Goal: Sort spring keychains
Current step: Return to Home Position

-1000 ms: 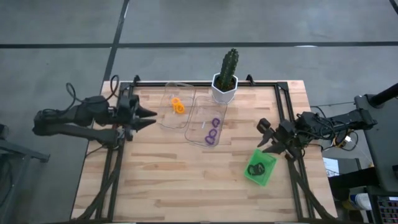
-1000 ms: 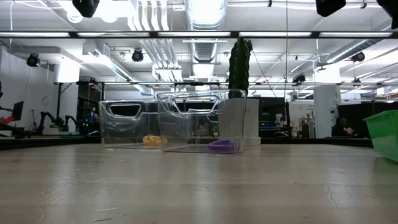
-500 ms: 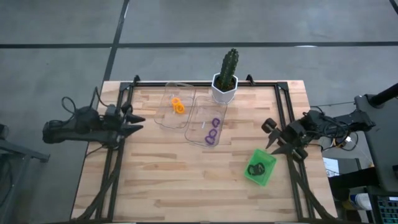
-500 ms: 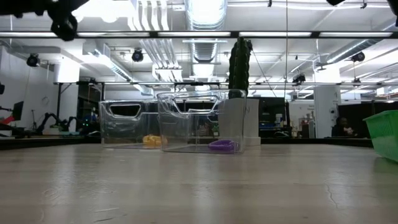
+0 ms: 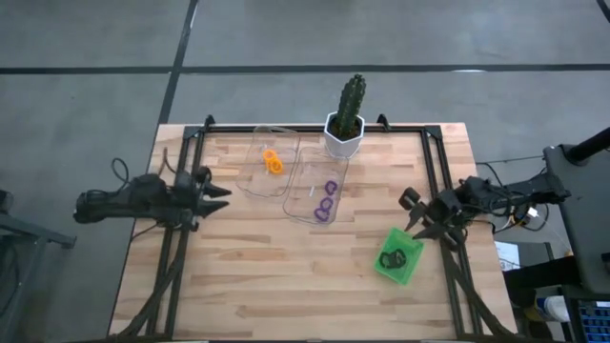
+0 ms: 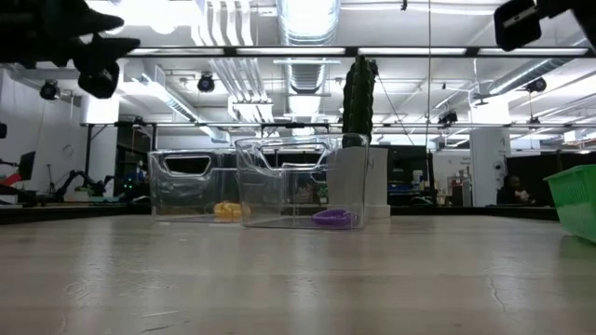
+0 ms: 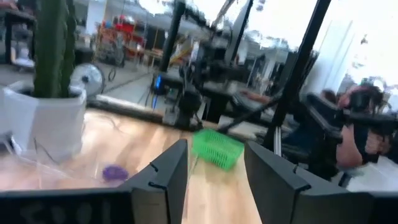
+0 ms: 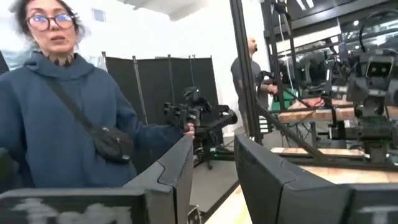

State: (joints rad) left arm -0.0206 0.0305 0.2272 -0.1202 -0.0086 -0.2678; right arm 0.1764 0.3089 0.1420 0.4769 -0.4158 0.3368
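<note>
Left tray (image 5: 259,183) beside right tray (image 5: 307,176), cactus (image 5: 349,103) behind, square tray (image 5: 411,250) front-right, keychains (image 5: 273,162) apparently in each

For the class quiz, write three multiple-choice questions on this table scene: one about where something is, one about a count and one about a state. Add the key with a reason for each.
1. Where do the black spring keychains lie?
A. In the green tray
B. In a clear tray with the orange ones
C. On the bare wood

2. How many purple spring keychains lie in their clear tray?
A. One
B. Three
C. Six

3. How is the left hand?
A. Shut on an orange keychain
B. Open, holding nothing
C. Out of every view

Key:
1 A: the high view shows dark loops inside the green tray.
2 B: three purple loops lie in a row in that tray.
3 B: the left wrist view shows its fingers apart with nothing between them.
</note>
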